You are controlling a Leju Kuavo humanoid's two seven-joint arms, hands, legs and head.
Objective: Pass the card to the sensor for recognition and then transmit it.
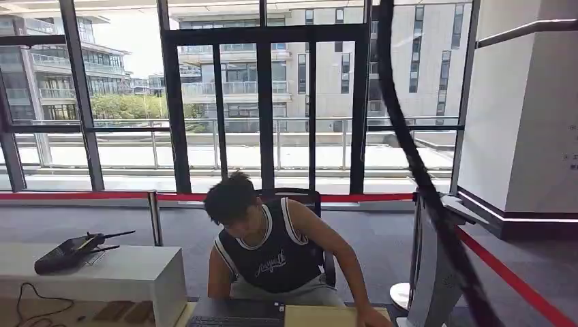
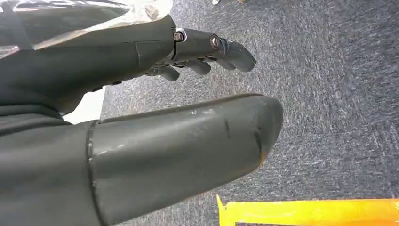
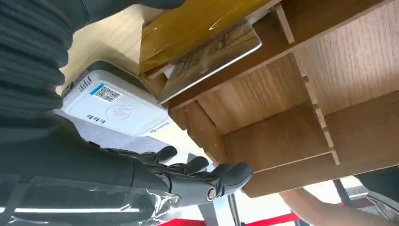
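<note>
Wooden rack (image 3: 282, 117) holds card (image 3: 211, 59) beside sensor (image 3: 115, 106); right hand (image 3: 188, 176) empty, fingers apart. Left hand (image 2: 188, 52) likewise. Pinch card's free edge squarely.

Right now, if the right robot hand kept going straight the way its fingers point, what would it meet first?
Probably the wooden rack: the right robot hand points its fingers at the rack's lower edge, past the white card reader. Depth is unclear, so they might pass just under the rack.
</note>
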